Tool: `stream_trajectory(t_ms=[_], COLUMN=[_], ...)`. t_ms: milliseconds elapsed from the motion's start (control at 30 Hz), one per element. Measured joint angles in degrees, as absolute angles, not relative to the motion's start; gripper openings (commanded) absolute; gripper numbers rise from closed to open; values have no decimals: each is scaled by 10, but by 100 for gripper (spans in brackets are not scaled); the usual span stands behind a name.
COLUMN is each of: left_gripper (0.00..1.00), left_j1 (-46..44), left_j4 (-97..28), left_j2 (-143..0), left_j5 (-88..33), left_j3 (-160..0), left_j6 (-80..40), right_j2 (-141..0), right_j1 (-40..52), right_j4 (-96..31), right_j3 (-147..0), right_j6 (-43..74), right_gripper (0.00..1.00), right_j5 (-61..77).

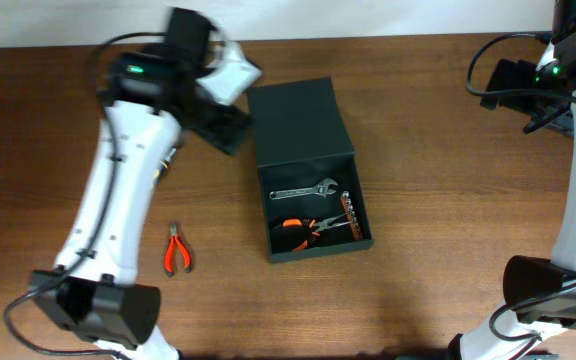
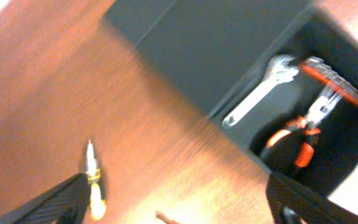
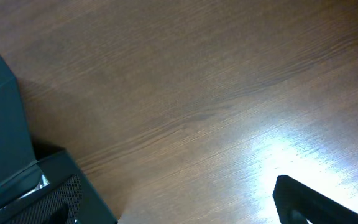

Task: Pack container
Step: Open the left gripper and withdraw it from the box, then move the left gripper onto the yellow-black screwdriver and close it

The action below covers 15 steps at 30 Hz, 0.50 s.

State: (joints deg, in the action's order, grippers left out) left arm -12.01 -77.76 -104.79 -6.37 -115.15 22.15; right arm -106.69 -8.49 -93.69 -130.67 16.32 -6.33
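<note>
Seeing the container [image 1: 303,120] mid-table with its flap lid folded back on the far side and the body open. Inside I read an adjustable wrench [image 1: 306,189], orange-handled pliers [image 1: 303,228] toward the near wall, and an orange-and-metal bit strip [image 1: 354,215] along the right wall. The left gripper [image 2: 176,193] hangs over bare table [image 1: 418,290] just left of the lid, fingers wide apart with nothing between them. A blurred yellow-handled tool [image 2: 93,186] lies by one finger. A second, smaller pair of orange pliers [image 1: 176,250] lies left of the container, apart from it. The right gripper [image 1: 548,105] sits far right, well apart; it is open, with nothing between its fingers.
</note>
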Motion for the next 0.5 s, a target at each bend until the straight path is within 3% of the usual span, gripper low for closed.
stream_trajectory(t_ms=[167, 333, 500], left_gripper=[99, 99, 96], left_j1=[-9, 84, 117], left_j4=[-790, -762, -717], left_j2=[-1048, -1048, -1048], left_j5=[-61, -62, -62], left_j3=[-1150, -1121, -1036], left_j6=[186, 175, 194], right_j2=[-1067, -1067, -1067], right_j1=[-85, -85, -85], right_j4=[-937, -937, -937], right_j3=[-1307, -1307, -1307], right_j6=[163, 163, 163], right_gripper=[99, 99, 99], right_j5=[-63, -63, -63])
